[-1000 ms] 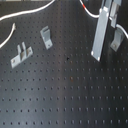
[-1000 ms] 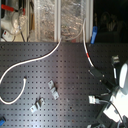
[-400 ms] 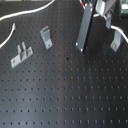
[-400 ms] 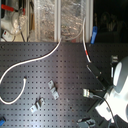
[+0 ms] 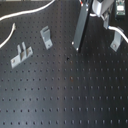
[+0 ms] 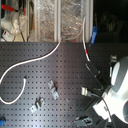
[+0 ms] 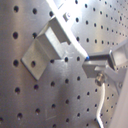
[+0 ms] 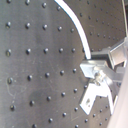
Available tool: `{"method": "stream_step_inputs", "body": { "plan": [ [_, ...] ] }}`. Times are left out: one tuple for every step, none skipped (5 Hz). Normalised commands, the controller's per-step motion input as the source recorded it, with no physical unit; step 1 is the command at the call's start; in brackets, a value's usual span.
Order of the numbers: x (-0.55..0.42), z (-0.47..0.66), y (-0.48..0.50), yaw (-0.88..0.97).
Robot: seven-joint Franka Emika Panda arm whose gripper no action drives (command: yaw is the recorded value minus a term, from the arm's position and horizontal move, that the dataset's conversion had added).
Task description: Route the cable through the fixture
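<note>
Second exterior view: cable [image 6: 35, 59] lay thin and white across the board [image 6: 65, 75].
Its red band [image 6: 85, 49] sat at 2 o'clock; gripper [image 6: 92, 92] state couldn't be told.

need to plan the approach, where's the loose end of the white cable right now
In the second exterior view the cable loops on the pegboard at the second exterior view's left, its loose end left of the small bracket.

The white cable [image 6: 35, 61] is lying slack on the black perforated board, curling round to a loose end in the second exterior view; its far stretch is running up past a short red band [image 6: 85, 45]; I am seeing three grey metal fixture brackets [image 5: 46, 37] standing near it.
</note>
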Motion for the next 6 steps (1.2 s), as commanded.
{"method": "stream_step_inputs", "body": {
  "plan": [
    [0.014, 0.00, -0.016, 0.00],
    [0.130, -0.09, -0.164, 0.00],
    [0.083, -0.13, -0.237, 0.07],
    [0.030, -0.02, -0.260, 0.00],
    [-0.044, 0.00, -0.233, 0.00],
    [-0.132, 0.00, -0.079, 0.09]
  ]
}}
